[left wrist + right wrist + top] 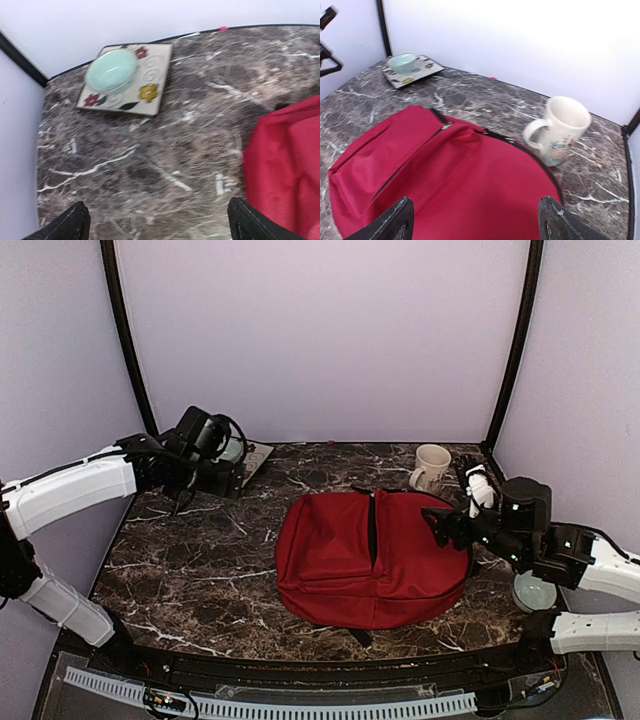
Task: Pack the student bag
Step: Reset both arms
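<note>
Two grippers are hanging wide open and holding nothing: the left gripper (159, 221) near the flowery plate (152, 86), the right gripper (475, 218) over the student bag (370, 560). The red bag is lying flat in the middle of the table (200, 560). A mug (432, 466) and a green bowl (111, 70) are sitting outside it, but the packing is looking finished.

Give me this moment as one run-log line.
student bag: flat mid-table | left hand: open, empty, above table | right hand: open, empty, over bag | mug: upright behind bag
</note>
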### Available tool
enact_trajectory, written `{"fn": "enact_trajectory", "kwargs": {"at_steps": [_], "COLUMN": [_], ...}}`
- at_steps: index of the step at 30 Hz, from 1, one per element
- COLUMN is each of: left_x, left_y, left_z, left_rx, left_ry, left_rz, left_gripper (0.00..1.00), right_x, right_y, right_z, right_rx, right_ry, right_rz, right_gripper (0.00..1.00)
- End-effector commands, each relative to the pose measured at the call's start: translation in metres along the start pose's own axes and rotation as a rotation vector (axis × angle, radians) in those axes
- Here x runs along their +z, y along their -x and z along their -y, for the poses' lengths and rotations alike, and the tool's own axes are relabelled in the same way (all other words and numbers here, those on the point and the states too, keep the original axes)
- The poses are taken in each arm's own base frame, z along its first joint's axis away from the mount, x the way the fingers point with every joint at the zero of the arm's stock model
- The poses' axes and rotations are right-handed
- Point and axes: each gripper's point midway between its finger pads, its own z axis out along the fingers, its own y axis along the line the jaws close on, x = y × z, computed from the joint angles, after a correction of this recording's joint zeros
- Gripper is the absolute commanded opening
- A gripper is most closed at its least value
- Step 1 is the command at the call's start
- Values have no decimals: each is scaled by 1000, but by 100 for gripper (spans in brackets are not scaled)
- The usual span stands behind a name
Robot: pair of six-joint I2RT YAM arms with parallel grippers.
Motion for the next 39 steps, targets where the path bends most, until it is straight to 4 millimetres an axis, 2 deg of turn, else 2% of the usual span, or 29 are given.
{"fn": "enact_trajectory", "kwargs": {"at_steps": [1, 4, 8, 10, 15, 18, 20, 22, 25, 27, 29, 32, 34, 36, 39], "left_x": [-8, -6, -6, 3, 37, 52, 68, 81, 101, 111, 122, 120, 124, 116, 96], "left_y": [-19, -32, -44, -56, -84, -87, -92, -93, -95, -93, -92, -85, -93, -92, -98], "left_z": [-68, -93, -128, -142, -165, -177, -179, -177, -175, -175, -176, -180, -193, -194, -195], "left_rx": [19, 10, -41, -93, -105, -175, -187, -175, -141, -116, -86, -57, -126, -139, -159], "left_ry": [162, 156, 194, 190, 230, 252, 259, 258, 254, 248, 230, 218, 219, 199, 211], "left_rz": [89, 195, 342, 336, 298, 337, 332, 339, 328, 331, 293, 367, 340, 387, 474], "left_gripper": [99, 99, 98, 99, 99, 99, 99, 98, 98, 96, 88, 92, 93, 93, 99], "right_x": [-6, -1, 13, 16, 22, 18, 15, 17, 20, 33, 47, 61, 70, 67, 53], "right_y": [4, 0, -19, -30, -63, -82, -88, -95, -92, -97, -87, -76, -78, -77, -87], "right_z": [62, 90, 132, 156, 207, 228, 234, 233, 235, 238, 241, 248, 256, 253, 262], "right_rx": [2, 30, 78, 123, 273, 293, 260, 220, 196, 202, 189, 155, 137, 97, 167], "right_ry": [-251, -301, -398, -466, -576, -662, -699, -688, -682, -665, -637, -625, -635, -616, -623], "right_rz": [21, 13, -52, -70, -121, -130, -92, -36, 80, 49, 70, 103, 67, 112, 151], "right_gripper": [87, 87, 93, 99, 100, 100, 100, 100, 100, 100, 100, 100, 100, 100, 100]}}
